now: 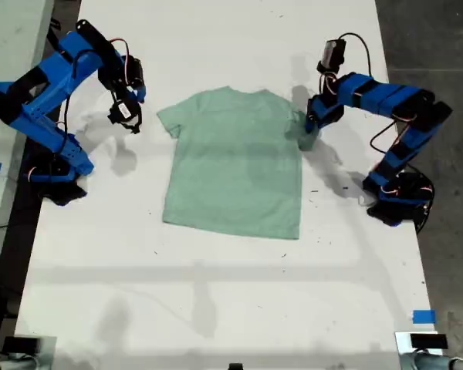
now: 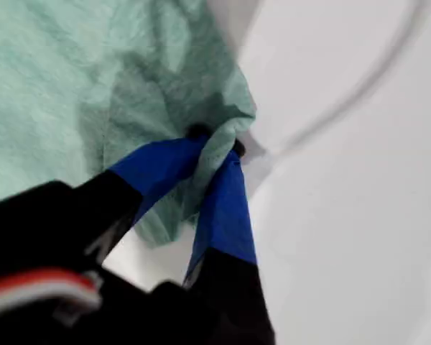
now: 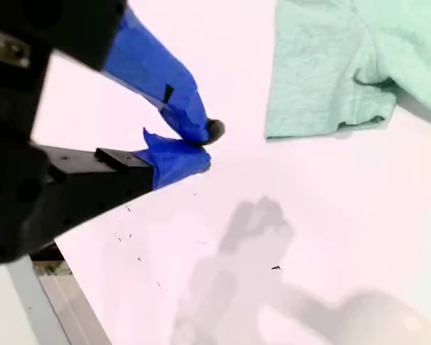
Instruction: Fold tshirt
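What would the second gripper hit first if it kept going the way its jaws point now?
Probably only the bare white table. My second gripper hangs empty, aimed down at the surface short of the tshirt sleeve; depth is hard to judge, but nothing else lies in line.

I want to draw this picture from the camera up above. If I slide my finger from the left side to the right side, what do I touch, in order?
In the exterior view, left to right: blue arm with my second pincer hanging over bare table → mint-green tshirt lying flat → my first pincer pinching the shirt's sleeve → its blue arm → blue tape near the table's right edge.
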